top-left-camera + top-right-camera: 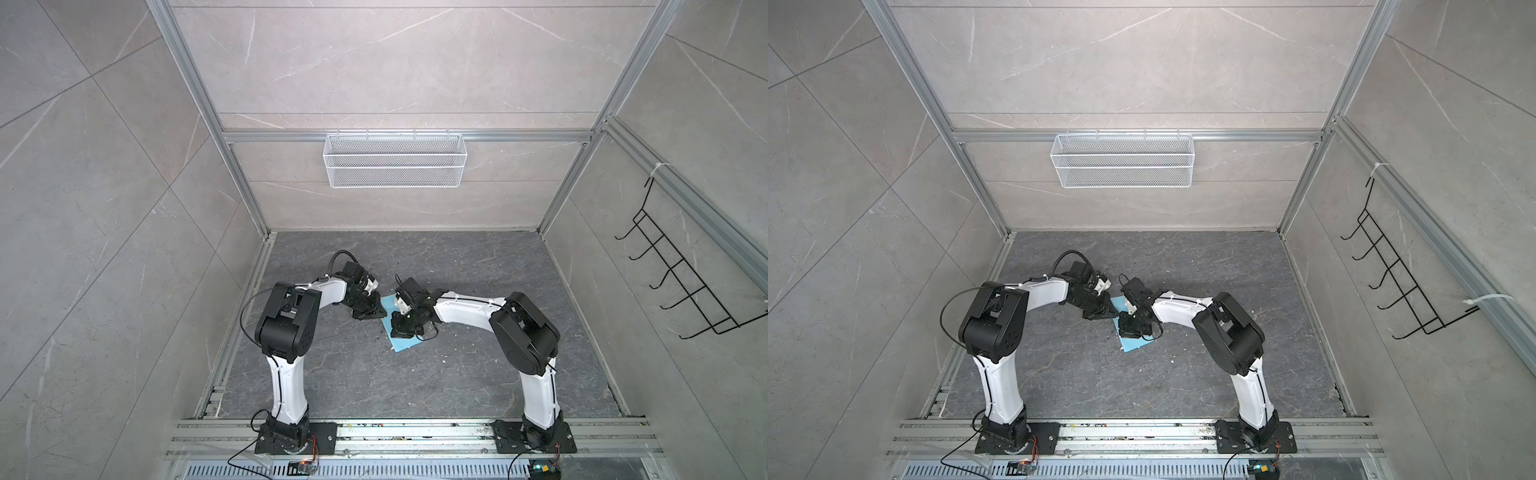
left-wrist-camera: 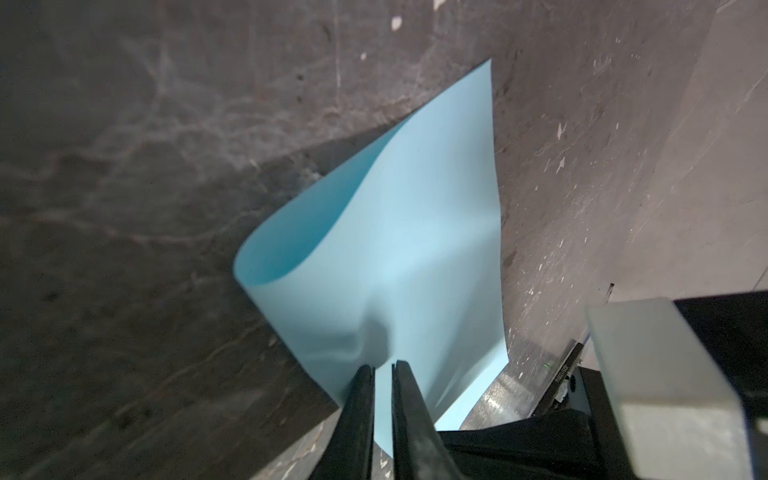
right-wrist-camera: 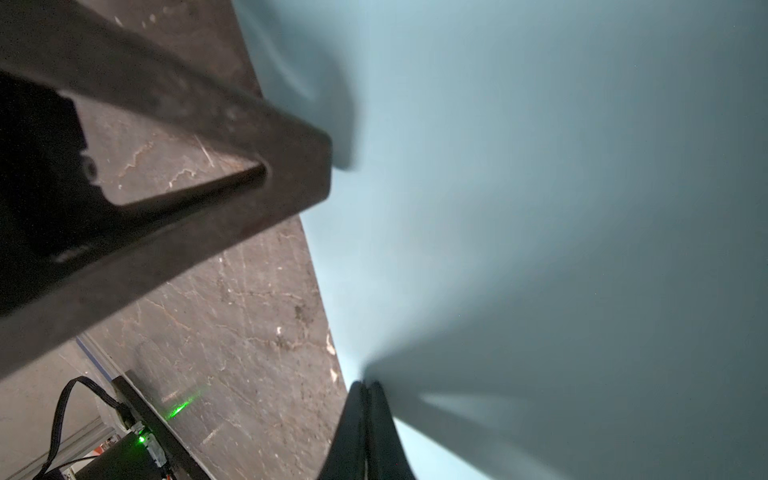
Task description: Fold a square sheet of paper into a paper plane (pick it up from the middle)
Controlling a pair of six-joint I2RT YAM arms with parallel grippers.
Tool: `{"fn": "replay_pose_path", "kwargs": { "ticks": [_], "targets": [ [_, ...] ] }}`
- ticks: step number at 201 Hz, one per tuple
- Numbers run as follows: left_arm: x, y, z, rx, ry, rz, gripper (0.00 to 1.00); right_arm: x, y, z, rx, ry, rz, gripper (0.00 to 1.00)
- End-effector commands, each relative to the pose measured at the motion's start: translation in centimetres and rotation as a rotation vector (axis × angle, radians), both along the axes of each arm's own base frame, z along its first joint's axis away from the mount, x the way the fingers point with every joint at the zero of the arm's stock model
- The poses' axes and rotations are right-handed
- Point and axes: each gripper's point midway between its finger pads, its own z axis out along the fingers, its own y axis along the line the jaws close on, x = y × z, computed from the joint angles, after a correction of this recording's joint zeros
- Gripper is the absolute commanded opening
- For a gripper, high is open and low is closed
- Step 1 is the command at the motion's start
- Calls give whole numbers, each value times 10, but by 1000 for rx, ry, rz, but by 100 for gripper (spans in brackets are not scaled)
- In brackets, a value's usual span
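Robot test cell: aluminium frame (image 1: 232, 137), tiled walls (image 1: 83, 208).

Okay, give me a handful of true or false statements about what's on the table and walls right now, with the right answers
1. The square sheet of paper lies completely flat on the tabletop. False: one side curls up off the surface.
2. The right end effector has its tips closed together at the paper. True.
3. The wire basket on the back wall holds a stack of blue paper. False: nothing shows inside it.
4. The left end effector shows a narrow gap between its tips, at the paper's edge. True.
5. A black hook rack hangs on the right wall. True.
6. The paper is red. False: it is light blue.
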Motion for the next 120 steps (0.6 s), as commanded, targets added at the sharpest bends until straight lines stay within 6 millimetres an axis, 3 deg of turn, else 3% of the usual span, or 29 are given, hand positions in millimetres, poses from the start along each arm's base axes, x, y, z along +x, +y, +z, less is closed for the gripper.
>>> {"fn": "replay_pose_path", "kwargs": {
  "ticks": [1,67,120],
  "targets": [
    [1,12,-9,77,-13,-43,16,-10,-12,-22,-89,48,10,7],
    [16,41,-15,194,-30,-28,16,-11,-15,-24,-95,48,2,7],
    [43,39,-13,196,-46,37,15,-12,-15,-26,-94,48,0,7]
  ]
}}
